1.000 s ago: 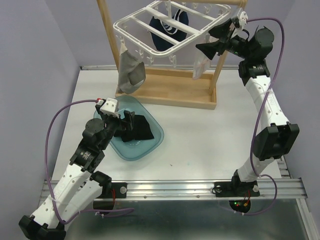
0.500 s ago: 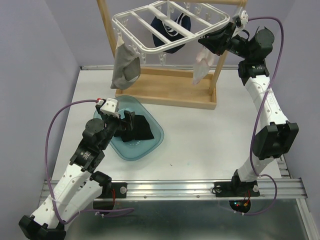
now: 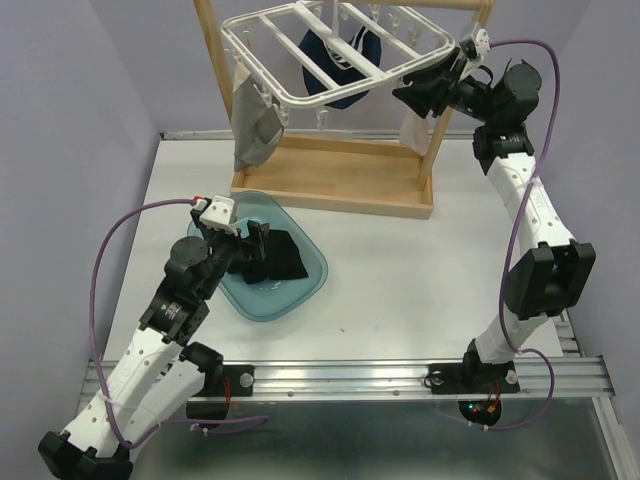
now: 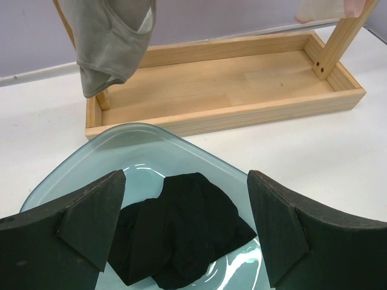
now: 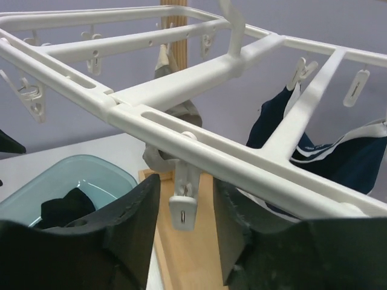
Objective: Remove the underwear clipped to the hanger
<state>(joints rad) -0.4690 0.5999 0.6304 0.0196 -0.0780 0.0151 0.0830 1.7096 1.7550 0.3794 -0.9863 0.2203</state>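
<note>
Top external: a shove from the right gripper (image 3: 425,92) could tip the slanted hanger (image 3: 340,60) off its stand (image 3: 340,195). That arm stretches high and far, with pale underwear (image 3: 410,130) hanging just below.

Left wrist: the left gripper (image 4: 186,187) is spread wide above black underwear (image 4: 181,235) in the bowl (image 4: 139,142).

Right wrist: the jaws stand apart astride an unpinched clip (image 5: 182,208). Navy underwear (image 5: 338,163) hangs clipped beyond.

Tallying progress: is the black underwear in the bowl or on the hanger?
In: the black underwear lies crumpled inside the teal bowl.

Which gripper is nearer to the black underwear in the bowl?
Left. The left gripper hangs right over the black underwear; the right gripper is up at the hanger, far away.
</note>
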